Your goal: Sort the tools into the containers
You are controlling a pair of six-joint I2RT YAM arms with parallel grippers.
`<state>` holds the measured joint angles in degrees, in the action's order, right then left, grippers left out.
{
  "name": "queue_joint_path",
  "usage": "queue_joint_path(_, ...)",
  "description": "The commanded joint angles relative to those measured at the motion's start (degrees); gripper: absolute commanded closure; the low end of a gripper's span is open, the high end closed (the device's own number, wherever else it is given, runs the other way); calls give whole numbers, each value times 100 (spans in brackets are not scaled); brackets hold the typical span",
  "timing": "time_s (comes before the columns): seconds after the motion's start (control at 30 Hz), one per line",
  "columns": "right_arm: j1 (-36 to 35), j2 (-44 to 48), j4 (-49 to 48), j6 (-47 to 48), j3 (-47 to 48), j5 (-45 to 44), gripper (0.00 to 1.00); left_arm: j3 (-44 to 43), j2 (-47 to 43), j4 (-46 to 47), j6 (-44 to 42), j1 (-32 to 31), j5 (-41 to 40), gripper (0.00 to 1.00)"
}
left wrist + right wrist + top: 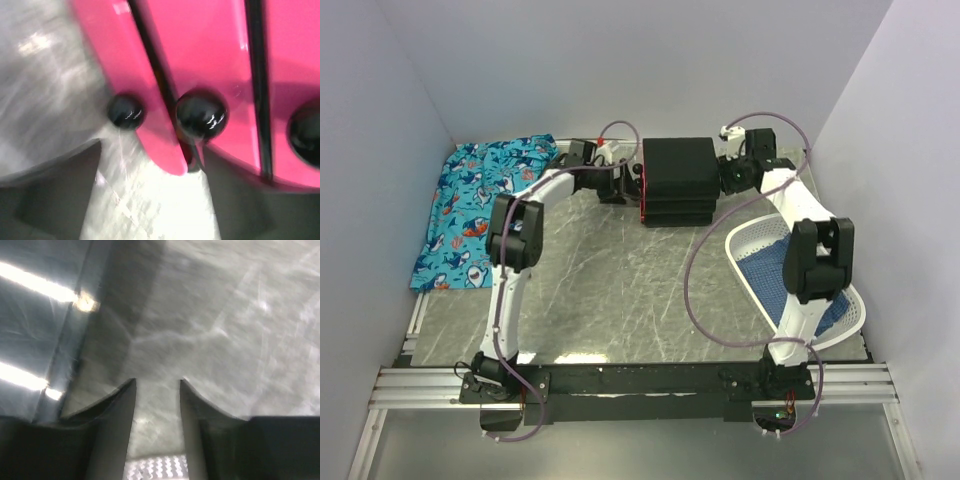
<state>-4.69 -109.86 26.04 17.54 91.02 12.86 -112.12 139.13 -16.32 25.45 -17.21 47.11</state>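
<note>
Magenta-pink drawer fronts [210, 50] are filling your left wrist view, three glossy panels side by side with dark slits between them, all a bit blurry. The middle round black knob [201, 114] is sitting just ahead of your left claw [150, 150], closer to its right finger [250, 200]. That claw's fingers are standing wide apart and aren't clamping anything. A second knob [125, 111] is sitting just ahead of the left finger [50, 200], and a third knob [306, 132] is poking in past the right finger at the frame edge.

From overhead, the boxy black cabinet [678, 175] is sitting right between your two claws, each close to one side of it.

Your right claw [157, 382] is hanging with its fingers slightly apart, with the grey marbled tabletop [225, 315] and an edge of the white mesh basket showing through the gap. The white mesh basket [745, 240] is lying back behind that claw, and the shark-print blue cloth [485, 205] is lying well off to the outer side of the left one.
</note>
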Motion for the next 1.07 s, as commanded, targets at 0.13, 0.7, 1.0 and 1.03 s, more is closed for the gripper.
queue_joint_path(0.13, -85, 1669, -723, -163, -954, -1110, 23, 1207, -2027, -556, 188, 666, -1529, 4)
queue_joint_path(0.7, 100, 4209, -1101, -1385, -3195, -2297, 0, 4572, -5851, 153, -1886, 1985, -4306, 3)
queue_joint_path(1.0, 108, 5765, -179, -1130, -3741, -2596, 0, 5674, -7214, 788, -1631, 2055, -4836, 4)
queue_joint_path(1.03, 100, 5931, -65, -1121, -3741, -2544, 0, 5761, -7346, 805, -1640, 2064, -4765, 4)
